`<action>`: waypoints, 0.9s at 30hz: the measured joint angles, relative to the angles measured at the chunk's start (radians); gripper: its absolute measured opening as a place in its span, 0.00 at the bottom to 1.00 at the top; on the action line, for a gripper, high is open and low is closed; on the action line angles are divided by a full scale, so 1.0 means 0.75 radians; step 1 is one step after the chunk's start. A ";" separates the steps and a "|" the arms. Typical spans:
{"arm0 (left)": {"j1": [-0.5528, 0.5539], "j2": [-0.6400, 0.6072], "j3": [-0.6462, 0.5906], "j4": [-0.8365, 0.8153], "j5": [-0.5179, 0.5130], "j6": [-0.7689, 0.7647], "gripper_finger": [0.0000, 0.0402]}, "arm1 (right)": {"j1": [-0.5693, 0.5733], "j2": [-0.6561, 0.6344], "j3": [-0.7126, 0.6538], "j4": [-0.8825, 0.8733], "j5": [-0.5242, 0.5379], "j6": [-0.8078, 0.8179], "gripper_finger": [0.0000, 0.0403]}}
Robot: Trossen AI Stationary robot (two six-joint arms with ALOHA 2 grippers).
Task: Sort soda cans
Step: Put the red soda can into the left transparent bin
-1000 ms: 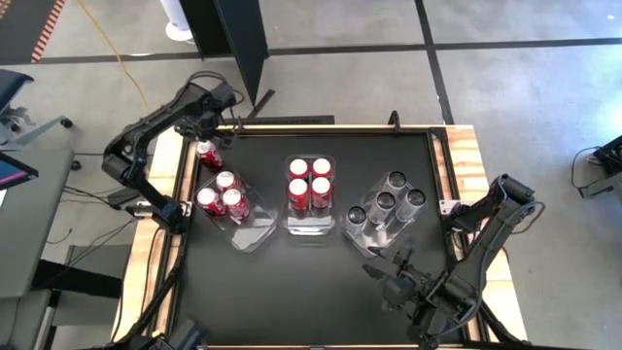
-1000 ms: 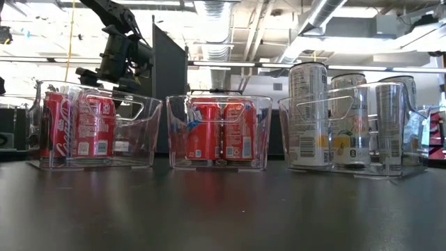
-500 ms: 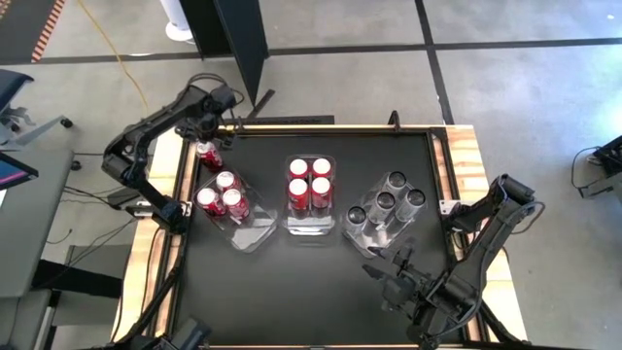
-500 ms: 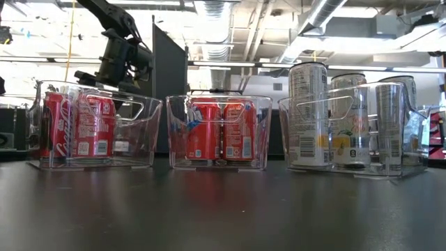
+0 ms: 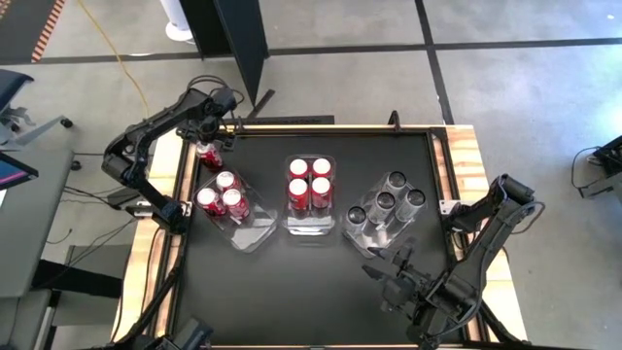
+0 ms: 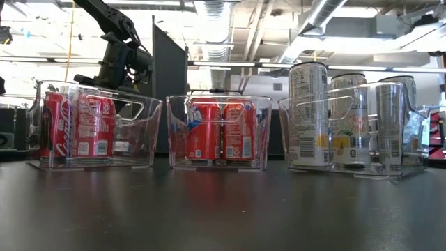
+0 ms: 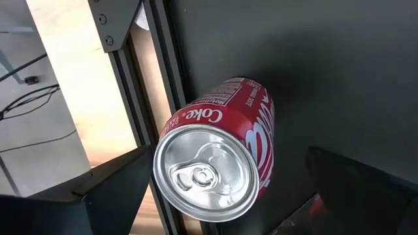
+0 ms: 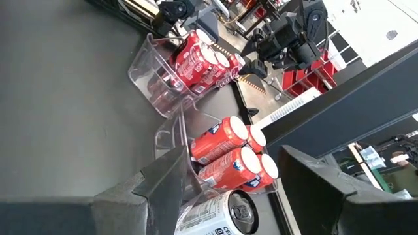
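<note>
**A:** What differs from a second ago?

**B:** Little. The left claw (image 5: 207,134) sits over the far left corner of the black surface (image 5: 311,282), and its arm has lowered slightly. Its fingers are spread wide, one on each side of a lone red cylindrical soda can with white lettering and a silver top (image 7: 215,147), not touching it. That can stands upright just beside the surface's left rail. The cans and bins have not moved.

**A:** And the other arm?

**B:** The right claw (image 5: 387,270) waits at the near right of the surface, unchanged, fingers partly apart and holding nothing.

**A:** What is in the containers?

**B:** Three clear plastic bins stand in a row. The left clear bin (image 5: 255,236) holds three red cans (image 5: 223,193) grouped at its far end, the near end bare. The middle clear bin (image 5: 311,227) holds four red cans (image 5: 310,180) in a square block. The right clear bin (image 5: 364,239) holds four plain silver-grey cans (image 5: 389,202), taller than the red ones in the low view.

**A:** All upright?

**B:** Yes, every top faces up in the high view. The lone can stands outside the left bin, near its far corner.
</note>
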 joint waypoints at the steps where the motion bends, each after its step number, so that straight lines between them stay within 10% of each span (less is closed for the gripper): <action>1: 0.000 0.001 0.000 0.000 0.000 0.000 0.99 | 0.000 0.000 0.000 0.001 0.000 0.000 0.63; 27: -0.004 0.001 -0.194 0.220 0.054 0.086 0.96 | -0.003 0.000 0.000 0.013 -0.022 -0.004 0.63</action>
